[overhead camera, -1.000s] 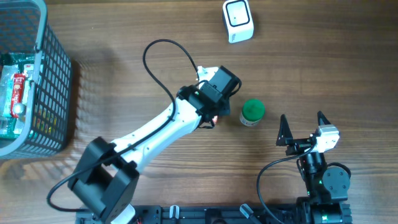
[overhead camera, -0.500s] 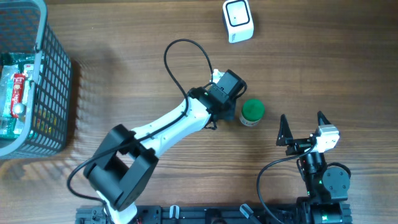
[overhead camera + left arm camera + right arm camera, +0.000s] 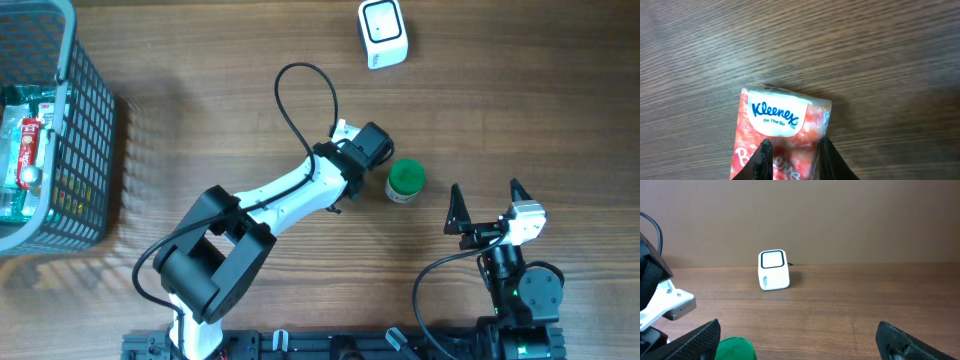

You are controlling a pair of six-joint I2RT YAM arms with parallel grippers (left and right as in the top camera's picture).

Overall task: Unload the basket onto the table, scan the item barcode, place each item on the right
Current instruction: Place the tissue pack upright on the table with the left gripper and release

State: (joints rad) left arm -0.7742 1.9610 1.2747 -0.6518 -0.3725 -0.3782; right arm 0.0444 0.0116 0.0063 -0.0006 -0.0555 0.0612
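A red and pink Kleenex tissue pack [image 3: 777, 117] with a white label lies on the wood in the left wrist view. My left gripper [image 3: 792, 146] is part open just above its lower part, one dark finger at its right edge and the other over the wrapper. From overhead the left gripper [image 3: 367, 155] covers the pack, just left of a green-lidded jar [image 3: 406, 180]. The white barcode scanner [image 3: 383, 33] stands at the far edge, and its window [image 3: 772, 260] faces the right wrist camera. My right gripper [image 3: 487, 212] is wide open and holds nothing.
A dark wire basket [image 3: 85, 120] with packaged goods stands at the left edge. The green jar lid [image 3: 732, 350] sits by the right gripper's left finger [image 3: 695, 340]. The left arm's black cable [image 3: 300, 90] loops over the table.
The left arm has lowered its gripper toward the table, ending beside the green jar. Its jaws have narrowed. The right arm has not moved.
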